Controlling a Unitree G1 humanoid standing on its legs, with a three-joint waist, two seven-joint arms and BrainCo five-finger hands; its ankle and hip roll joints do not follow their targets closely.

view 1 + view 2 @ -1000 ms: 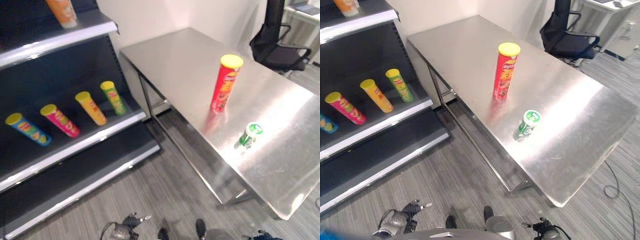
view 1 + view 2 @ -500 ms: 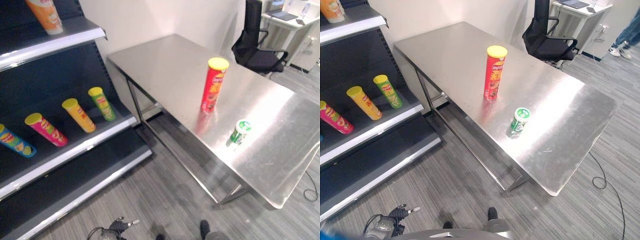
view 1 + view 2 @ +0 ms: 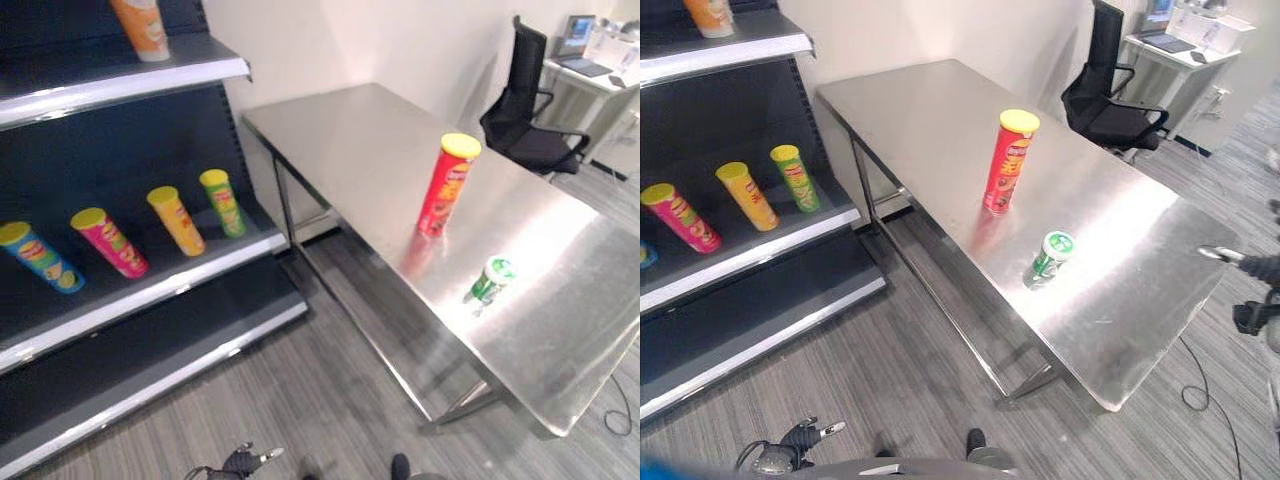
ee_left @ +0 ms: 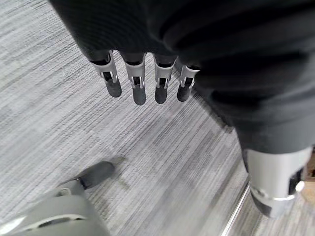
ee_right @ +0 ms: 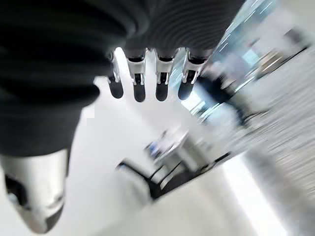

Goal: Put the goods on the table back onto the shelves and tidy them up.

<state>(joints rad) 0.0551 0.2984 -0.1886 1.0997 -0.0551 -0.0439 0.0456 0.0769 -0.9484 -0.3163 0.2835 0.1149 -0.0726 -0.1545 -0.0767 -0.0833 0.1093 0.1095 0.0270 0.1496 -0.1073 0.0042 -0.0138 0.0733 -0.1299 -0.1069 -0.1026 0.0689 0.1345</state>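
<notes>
Left eye view gives us the shelves (image 3: 150,290) left of the steel table (image 3: 350,140); on that table a red can (image 3: 446,185) stands upright, a green can (image 3: 488,279) nearer its front edge. Our left hand (image 4: 147,81) and right hand (image 5: 147,81) hang with fingers straight, empty

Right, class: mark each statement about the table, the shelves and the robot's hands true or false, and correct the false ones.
1. The red can stands upright on the table. True.
2. The green can sits on a shelf. False: it is on the table.
3. The left hand holds a can. False: its fingers are straight and hold nothing.
4. The right hand is open. True.
5. The pink can lies on the shelf. True.
</notes>
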